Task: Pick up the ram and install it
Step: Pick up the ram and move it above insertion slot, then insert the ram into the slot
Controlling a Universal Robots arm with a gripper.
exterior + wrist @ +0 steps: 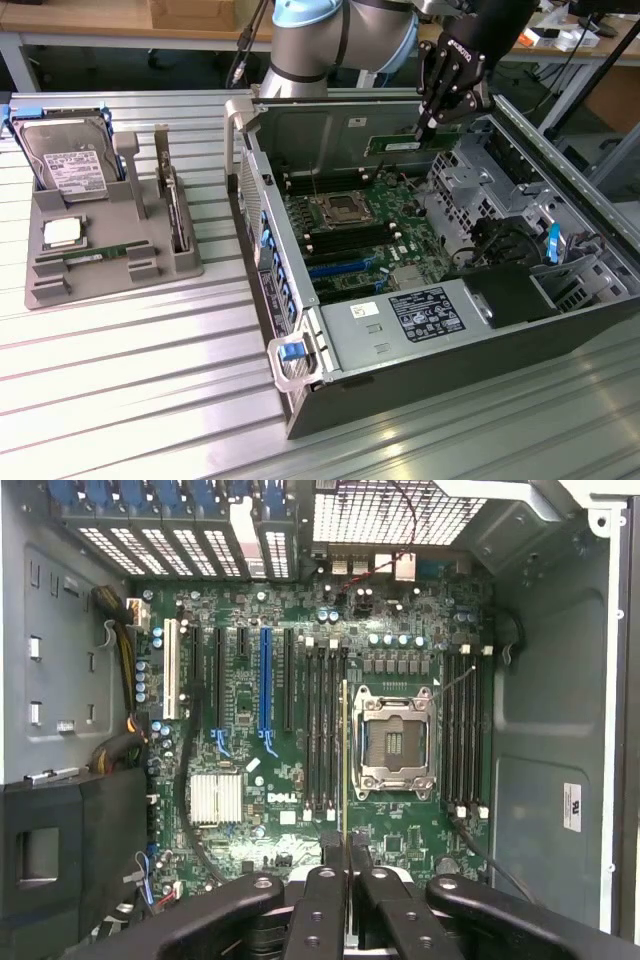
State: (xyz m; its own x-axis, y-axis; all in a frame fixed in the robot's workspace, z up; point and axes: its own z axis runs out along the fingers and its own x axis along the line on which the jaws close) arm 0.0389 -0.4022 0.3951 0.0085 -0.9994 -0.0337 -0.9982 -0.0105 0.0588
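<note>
Thin narrow green circuit-board ram stick — raised, long edge roughly level, inside open grey metal computer case near far wall. Pinched near middle between fingers of black gripper; ends jut toward exterior view's left and right. From wrist view, ram stick edge-on, slim line — hanging over black memory slots beside silver CPU socket, not seated.

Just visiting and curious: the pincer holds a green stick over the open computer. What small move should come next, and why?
Probably lower it straight down a little. The pincer grips the ram above the motherboard, and in the wrist view its edge appears lined up with the black memory slots beside the CPU socket.
</note>
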